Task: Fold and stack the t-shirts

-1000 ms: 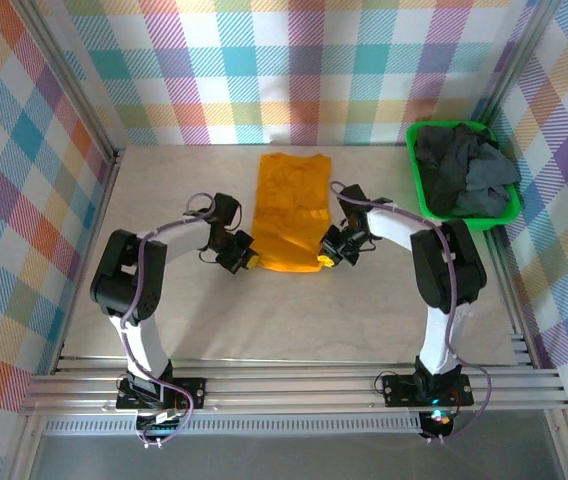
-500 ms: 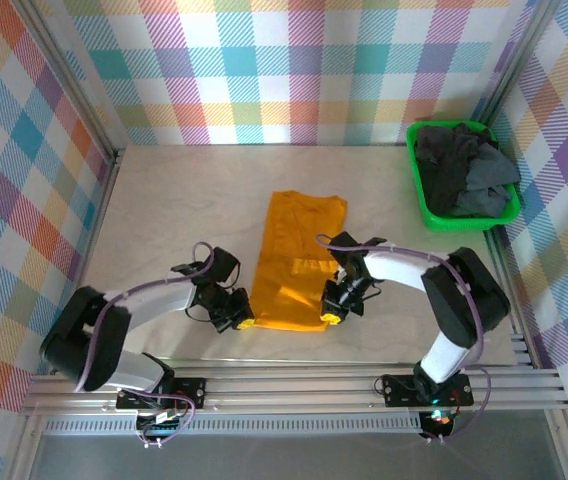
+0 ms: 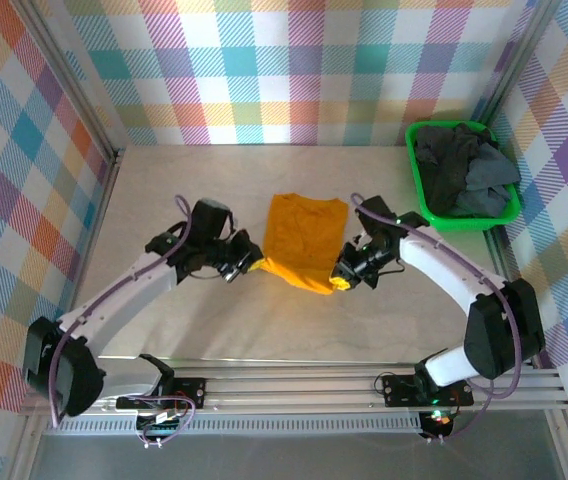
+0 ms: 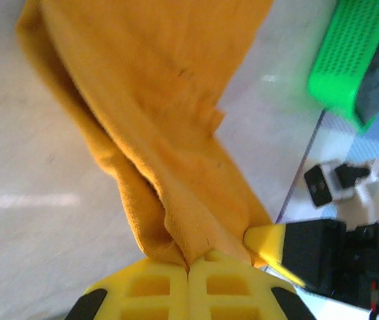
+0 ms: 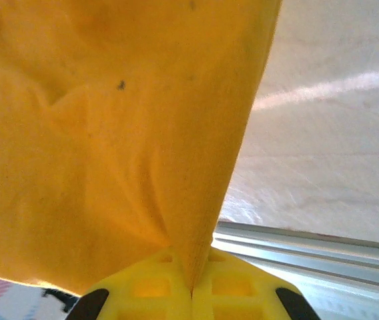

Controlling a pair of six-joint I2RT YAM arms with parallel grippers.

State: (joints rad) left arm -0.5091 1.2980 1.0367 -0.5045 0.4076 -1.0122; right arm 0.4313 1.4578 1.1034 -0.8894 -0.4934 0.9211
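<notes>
The mustard-orange t-shirt [image 3: 302, 238] lies mid-table, its near hem lifted off the surface and carried back over the rest. My left gripper [image 3: 253, 264] is shut on the hem's left corner, my right gripper [image 3: 337, 281] shut on its right corner. In the left wrist view the orange cloth [image 4: 156, 127] rises out of the closed yellow pads [image 4: 223, 287] of the left gripper [image 4: 188, 268]. The right wrist view shows the shirt [image 5: 109, 133] pinched in the right gripper [image 5: 191, 288]. Dark grey t-shirts [image 3: 461, 172] are heaped in the green basket [image 3: 466, 220].
The green basket stands at the table's back right corner, and shows as a green wall [image 4: 353, 60] in the left wrist view. Checked walls close in the table on three sides. An aluminium rail [image 3: 294, 375] runs along the near edge.
Both grippers pulled the shirt's near hem toward the front of the table, then lifted it and carried it back toward the collar, so the shirt now looks shorter.
</notes>
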